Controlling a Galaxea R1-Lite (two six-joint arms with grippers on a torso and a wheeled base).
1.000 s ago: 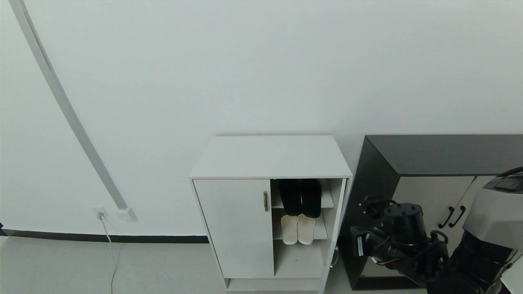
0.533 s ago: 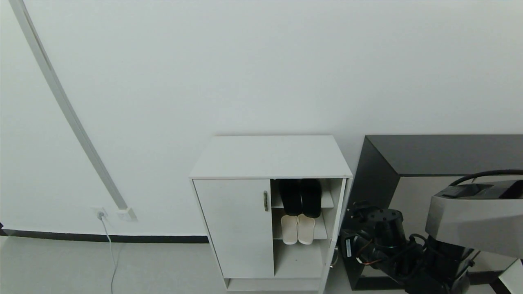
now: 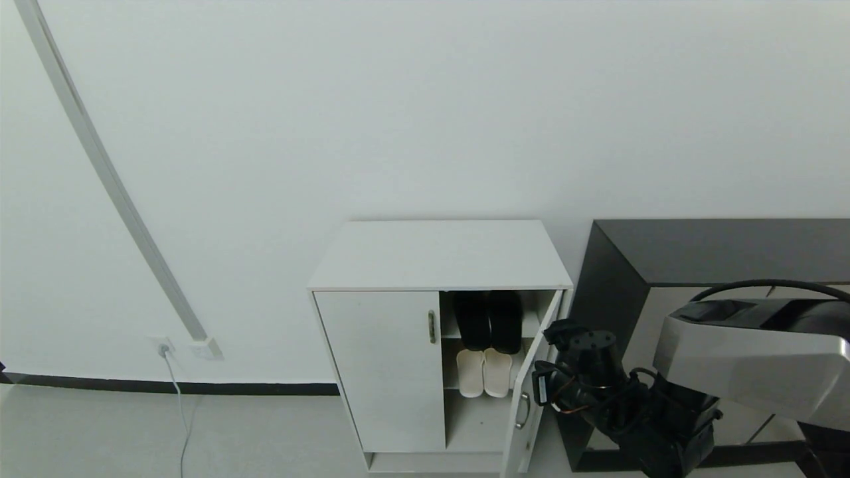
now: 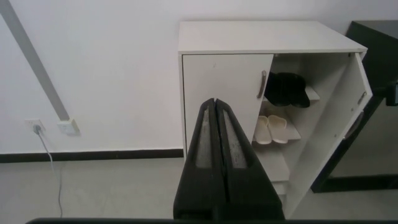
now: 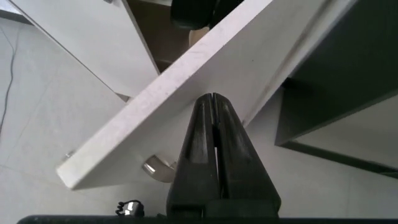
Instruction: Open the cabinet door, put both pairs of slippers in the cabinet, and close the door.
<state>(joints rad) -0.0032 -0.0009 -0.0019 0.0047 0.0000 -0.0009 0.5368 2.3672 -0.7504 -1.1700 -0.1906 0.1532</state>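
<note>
Slippers of both pairs are sitting inside the cabinet [image 3: 438, 255] in the head view: the black slippers [image 3: 489, 323] on the upper shelf, the white slippers [image 3: 483, 374] on the shelf below. The left door [image 3: 382, 372] is lying flush, while the right door [image 3: 531, 385], hinged on the right, is standing partway swung. I am judging that only the closing is left. My right arm [image 3: 597, 392] is crowding the outside of that door, with the dark cabinet [image 3: 664, 265] just beside it.

What I am worrying about is a push sliding off the smooth panel, or landing too near the hinge and stalling. The white pair is also sitting close to the shelf's front edge, and I cannot tell whether it is sticking out far enough to catch the door. The dark cabinet is leaving the arm little room to swing.

Left wrist view: the left jaws are pressed fully together, gripping nothing, hanging well apart from the cabinet and pointing toward its front.

Right wrist view: the right jaws are clenched shut on nothing, their tips appearing to touch the door's outer face. The handle [image 5: 158, 167] is showing nearer the free edge, ungrasped.
</note>
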